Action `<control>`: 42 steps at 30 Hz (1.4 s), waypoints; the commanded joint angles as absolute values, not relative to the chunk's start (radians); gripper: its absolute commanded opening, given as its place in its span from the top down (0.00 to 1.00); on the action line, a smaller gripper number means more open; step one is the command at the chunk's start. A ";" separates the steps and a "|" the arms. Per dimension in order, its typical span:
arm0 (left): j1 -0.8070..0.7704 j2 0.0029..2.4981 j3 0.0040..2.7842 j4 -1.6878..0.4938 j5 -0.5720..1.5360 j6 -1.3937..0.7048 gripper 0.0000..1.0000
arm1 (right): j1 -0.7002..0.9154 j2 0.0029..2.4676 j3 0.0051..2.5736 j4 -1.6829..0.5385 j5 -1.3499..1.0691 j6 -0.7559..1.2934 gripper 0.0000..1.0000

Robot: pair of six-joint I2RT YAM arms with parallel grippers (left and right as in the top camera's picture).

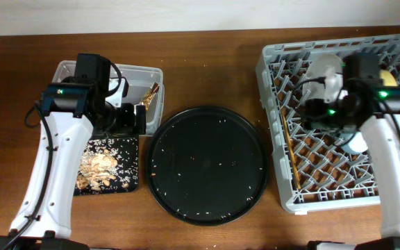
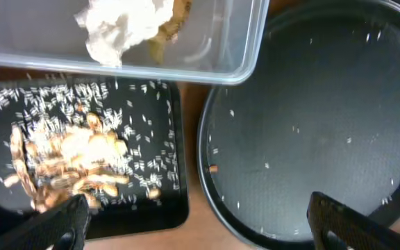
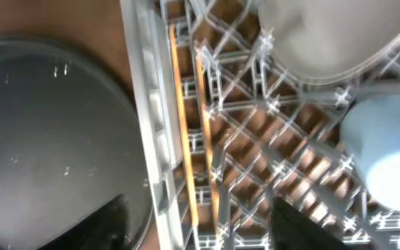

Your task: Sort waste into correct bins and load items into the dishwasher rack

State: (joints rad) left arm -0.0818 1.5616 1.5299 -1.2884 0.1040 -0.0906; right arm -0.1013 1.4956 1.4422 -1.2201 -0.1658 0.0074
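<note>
My left gripper [image 2: 200,226] is open and empty, hovering over the gap between the shallow black tray [image 2: 176,208] and the large round black tray [image 2: 311,125]. Brownish food scraps with rice crumbs [image 2: 75,156] lie in the shallow tray. The clear tub [image 2: 248,62] holds white tissue [image 2: 123,28] and the foil wrapper [image 1: 150,96]. My right gripper [image 3: 200,226] is open and empty above the dishwasher rack's [image 1: 273,149] left edge. Two chopsticks [image 3: 179,118] lie in the rack, with the grey plate [image 3: 325,42], light-blue cup [image 3: 387,146] and yellow bowl [image 1: 389,76]. The pink cup is hidden.
The round black tray [image 1: 207,163] sits mid-table between the bins and the rack, with scattered rice crumbs on it. The left arm [image 1: 61,139] covers part of the tub and shallow tray. Bare wooden table [image 1: 207,62] lies behind.
</note>
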 commanded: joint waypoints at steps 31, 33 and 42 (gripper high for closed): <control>-0.078 0.390 0.704 -1.038 0.063 -0.120 0.01 | -0.125 0.886 0.835 -0.942 -0.198 -0.052 0.02; -0.078 0.390 0.704 -1.038 0.063 -0.120 0.01 | -0.125 0.939 0.835 -0.942 -0.198 -0.052 0.02; -0.078 0.390 0.704 -1.038 0.063 -0.120 0.01 | -0.123 0.783 0.823 -0.942 -0.199 -0.052 0.02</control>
